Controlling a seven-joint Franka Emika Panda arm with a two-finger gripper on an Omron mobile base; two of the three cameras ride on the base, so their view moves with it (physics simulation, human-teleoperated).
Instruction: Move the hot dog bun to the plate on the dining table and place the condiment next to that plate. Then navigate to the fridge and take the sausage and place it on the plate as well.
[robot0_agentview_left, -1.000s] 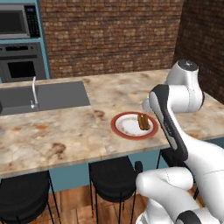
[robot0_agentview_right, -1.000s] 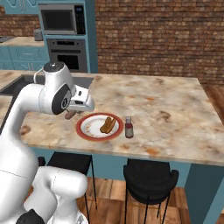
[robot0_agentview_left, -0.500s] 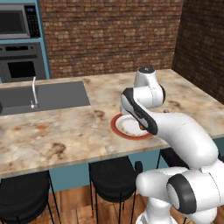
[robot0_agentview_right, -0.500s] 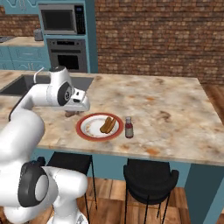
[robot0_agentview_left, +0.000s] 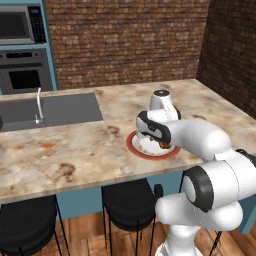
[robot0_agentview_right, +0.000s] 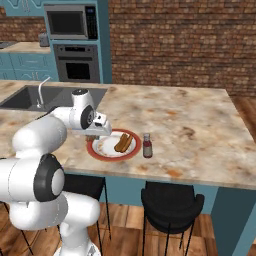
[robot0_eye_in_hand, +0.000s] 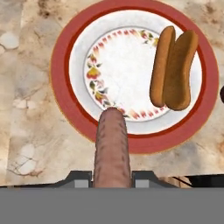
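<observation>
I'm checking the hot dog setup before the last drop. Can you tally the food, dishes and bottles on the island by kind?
Buns: 1, the hot dog bun lying on the plate.
Sausages: 1, the sausage held in the tool over the plate's edge.
Plates: 1, the plate.
Bottles: 1, the condiment beside the plate.
Total: 4

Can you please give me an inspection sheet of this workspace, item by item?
Surface: dining table, marbled stone top.
Job's things: hot dog bun lies on the plate; condiment stands upright beside the plate; sausage is held over the plate's near rim.
Clutter: nothing seen.
Grippers: gripper shut on the sausage.
Cables: nothing seen.
Surroundings: sink with faucet, microwave, oven, brick wall, black stools.
</observation>
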